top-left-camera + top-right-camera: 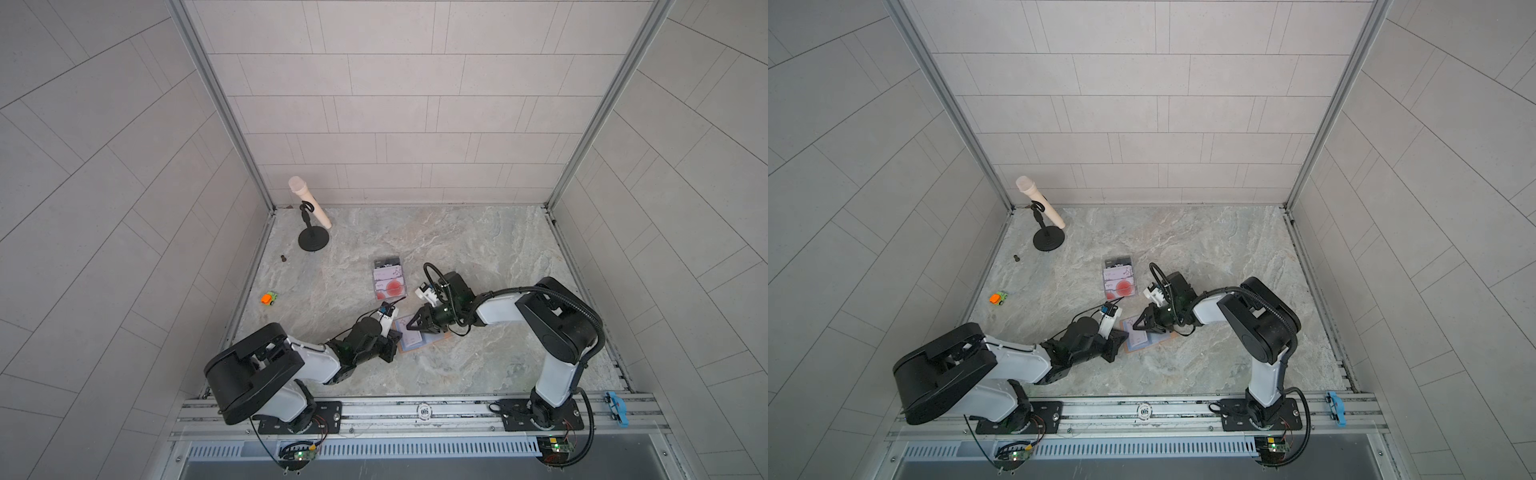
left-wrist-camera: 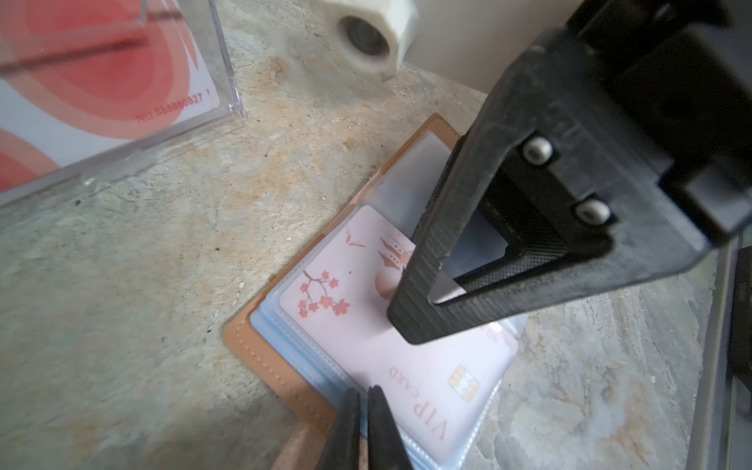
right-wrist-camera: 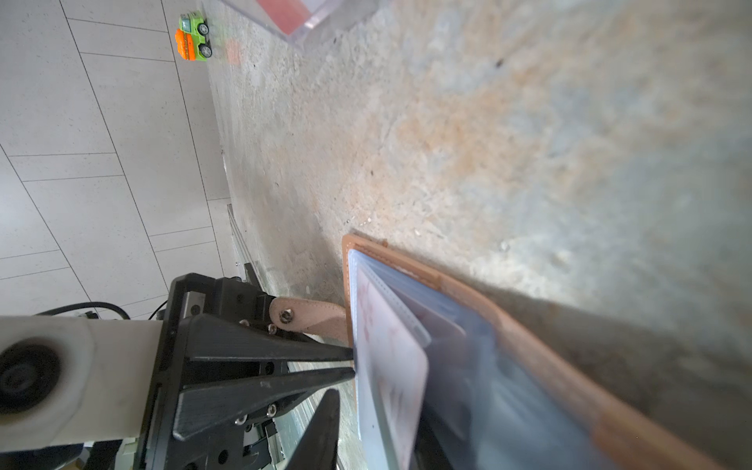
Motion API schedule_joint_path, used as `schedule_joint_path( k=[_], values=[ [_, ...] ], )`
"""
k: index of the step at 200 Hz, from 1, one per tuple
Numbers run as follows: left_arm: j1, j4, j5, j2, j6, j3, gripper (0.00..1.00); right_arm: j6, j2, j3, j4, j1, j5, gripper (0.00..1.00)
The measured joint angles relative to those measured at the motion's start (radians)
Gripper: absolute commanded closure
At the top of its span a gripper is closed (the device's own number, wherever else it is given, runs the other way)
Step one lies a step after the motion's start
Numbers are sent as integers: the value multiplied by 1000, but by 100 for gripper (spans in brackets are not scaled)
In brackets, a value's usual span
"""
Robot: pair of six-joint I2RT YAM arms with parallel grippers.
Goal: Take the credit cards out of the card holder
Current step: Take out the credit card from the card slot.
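I'm looking into a booth of pale grey tiled walls (image 1: 374,104); the table (image 1: 478,249) is a matt stone slab, veined grey, green and rust, with a ribbed aluminium rail (image 1: 374,409) along its front edge. The holder (image 1: 417,344) lies open and flat on the slab between my two grippers; it has a stitched tan leather cover, a rounded snap tab and limp clear plastic sleeves. A glossy pink card (image 2: 358,337) with blossom print and a gold chip lies on its top sleeve. My left gripper (image 2: 363,396) is pressed almost together, pinching the sleeve edge of the holder. My right gripper (image 1: 412,325) stands apart astride the card, one ridged black finger (image 2: 411,317) resting on its face. A clear acrylic box (image 1: 388,282) of cards sits just beyond the holder; a small toy car (image 1: 269,298) is well off on the holder's left-arm side; a cream microphone (image 1: 309,201) on a round black stand is far beyond the holder.
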Motion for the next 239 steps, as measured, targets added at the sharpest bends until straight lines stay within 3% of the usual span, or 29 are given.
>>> schedule_joint_path(
  k=[105,239],
  values=[
    [0,-88,2,-78,41,37,92,1,0,0,0,0,11,74],
    [0,-38,18,34,60,63,100,1,0,0,-3,-4,14,76]
  ],
)
